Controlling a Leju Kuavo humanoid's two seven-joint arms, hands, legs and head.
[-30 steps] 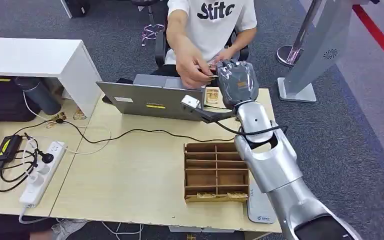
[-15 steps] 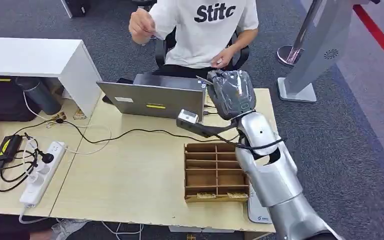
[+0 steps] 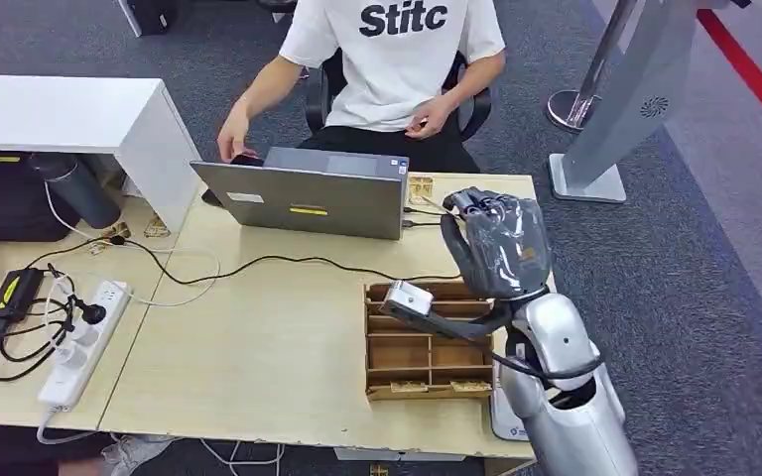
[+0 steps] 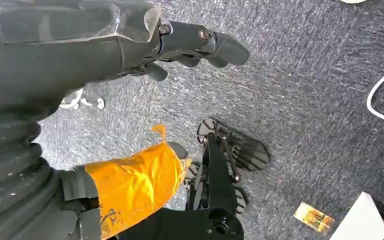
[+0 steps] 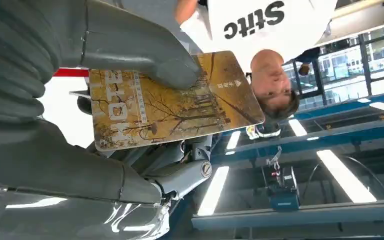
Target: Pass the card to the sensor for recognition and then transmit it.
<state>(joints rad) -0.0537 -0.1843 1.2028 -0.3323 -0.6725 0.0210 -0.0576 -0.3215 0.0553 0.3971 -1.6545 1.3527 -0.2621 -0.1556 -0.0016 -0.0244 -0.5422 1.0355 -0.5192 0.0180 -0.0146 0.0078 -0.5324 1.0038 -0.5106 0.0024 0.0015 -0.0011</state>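
Observation:
My right hand (image 3: 496, 243) is raised over the far right part of the table, above the wooden organiser (image 3: 427, 342). In the right wrist view the hand (image 5: 55, 155) pinches a yellow-brown card (image 5: 180, 102) printed with trees between the thumb (image 5: 145, 50) and the fingers under it. A flat white device with a blue mark (image 3: 512, 412) lies at the table's front right edge, partly hidden by my forearm. My left hand (image 4: 105, 55) hangs over grey carpet, fingers apart and holding nothing, with orange tape round the thumb (image 4: 135, 182).
A person in a white shirt (image 3: 397, 59) sits behind the open laptop (image 3: 303, 198), one hand at its far edge. A small card lies beside the laptop. Cables and a power strip (image 3: 84, 342) cover the left table. A loose card (image 4: 314, 218) lies on the floor.
My right hand has drawn back from the person's hand toward me and now hovers over the organiser. The person's hand lifted away, then came down to the laptop.

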